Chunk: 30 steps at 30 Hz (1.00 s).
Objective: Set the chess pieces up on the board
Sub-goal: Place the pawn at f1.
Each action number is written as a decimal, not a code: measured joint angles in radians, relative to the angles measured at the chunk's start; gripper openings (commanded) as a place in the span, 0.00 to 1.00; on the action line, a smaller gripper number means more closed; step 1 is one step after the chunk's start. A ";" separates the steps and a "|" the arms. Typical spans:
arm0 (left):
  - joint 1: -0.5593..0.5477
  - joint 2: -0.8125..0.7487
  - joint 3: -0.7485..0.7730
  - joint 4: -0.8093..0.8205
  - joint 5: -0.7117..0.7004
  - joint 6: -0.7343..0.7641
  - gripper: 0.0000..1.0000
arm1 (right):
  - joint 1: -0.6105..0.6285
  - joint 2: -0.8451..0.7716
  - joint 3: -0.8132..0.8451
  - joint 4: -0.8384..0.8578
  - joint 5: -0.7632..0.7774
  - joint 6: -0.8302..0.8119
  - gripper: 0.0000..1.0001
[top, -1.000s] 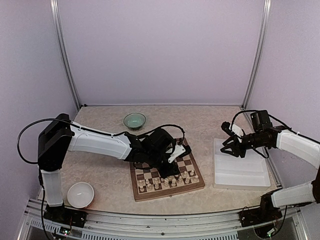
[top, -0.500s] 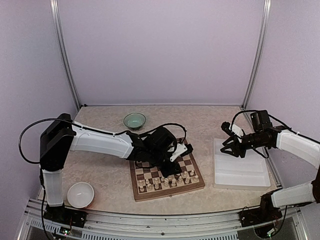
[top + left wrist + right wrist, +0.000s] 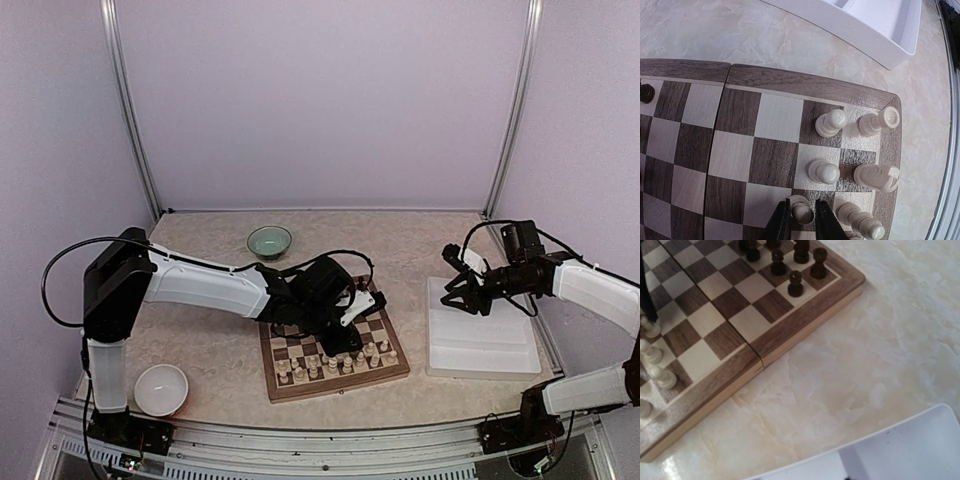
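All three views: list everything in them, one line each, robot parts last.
square wooden chessboard: one, brown and pale checks, table centre.
small cream wooden chess pieces: many, cream, board's near edge.
dark brown wooden chess pieces: several, board's far edge.
white rectangular plastic tray: one, right of board.
pale green bowl: one, far side.
white round bowl: one, near left.
marbled beige table: one, under everything.
left gripper: black, closing on one cream piece on the board.
right gripper: black, over the tray.

Wooden board [image 3: 790, 80] (visible grain), glossy plastic tray [image 3: 840, 25], smooth marbled table [image 3: 715, 30].
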 measured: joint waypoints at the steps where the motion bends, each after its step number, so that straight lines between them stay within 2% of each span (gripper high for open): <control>1: 0.000 0.000 0.000 0.000 0.000 0.000 0.18 | 0.000 0.000 0.000 0.000 0.000 0.000 0.37; 12: 0.000 0.000 0.000 -0.001 0.004 0.001 0.10 | 0.000 0.002 0.000 0.000 0.000 0.000 0.37; 30: -0.018 -0.010 -0.010 -0.010 0.003 0.000 0.10 | 0.000 0.005 0.000 0.000 -0.007 0.000 0.38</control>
